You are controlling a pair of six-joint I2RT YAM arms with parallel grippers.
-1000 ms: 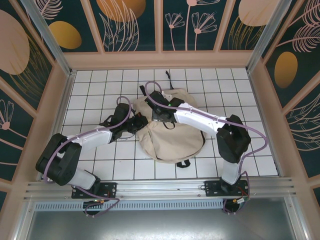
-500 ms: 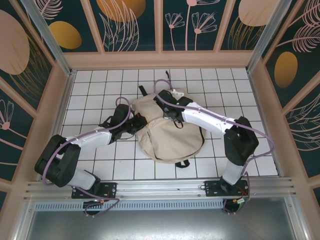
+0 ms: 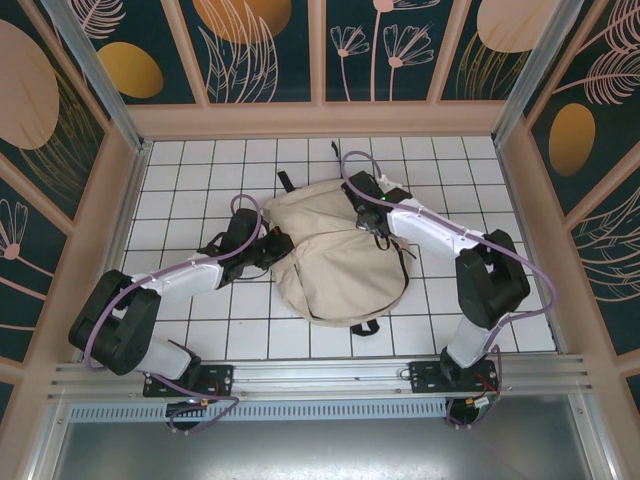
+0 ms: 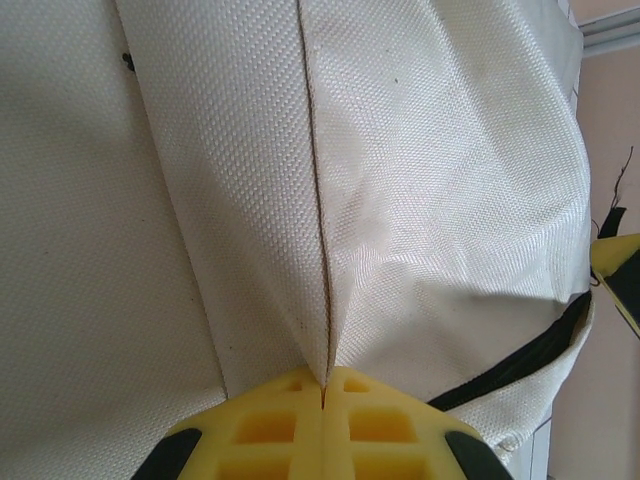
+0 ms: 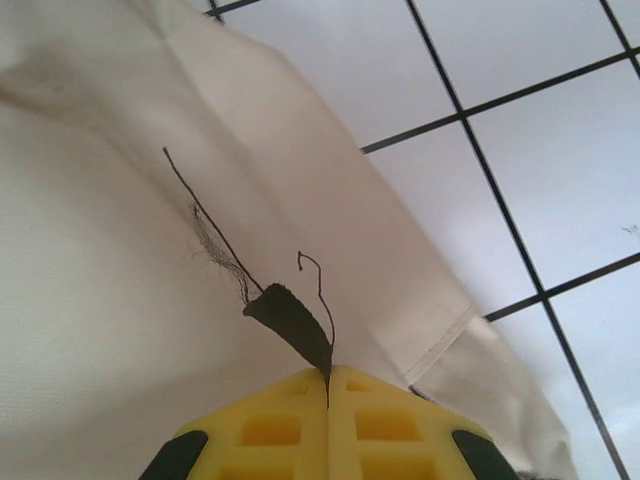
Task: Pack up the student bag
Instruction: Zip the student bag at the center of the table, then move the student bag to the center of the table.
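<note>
The student bag (image 3: 335, 270), a large beige fabric backpack, lies flat in the middle of the white tiled table. At its left edge my left gripper (image 3: 282, 246) is shut on a pinched fold of the beige fabric (image 4: 322, 300), its yellow fingertips (image 4: 323, 380) pressed together; a black zipper line (image 4: 510, 362) runs off to the right. My right gripper (image 3: 378, 222) sits at the bag's upper right edge. It is shut (image 5: 328, 372) on a small black pull tab (image 5: 292, 316) with loose threads, the beige cloth (image 5: 120, 300) behind it.
Black straps stick out at the bag's far left (image 3: 285, 181) and near edge (image 3: 367, 327). The tiled table (image 3: 190, 170) is boxed in by dark patterned walls in tan frames (image 3: 320, 118) at the back and sides. Bare tiles lie left, right and behind the bag.
My right gripper has moved right across the bag's middle, from left of centre to the right side, still shut on the black tab. The left gripper has held still.
</note>
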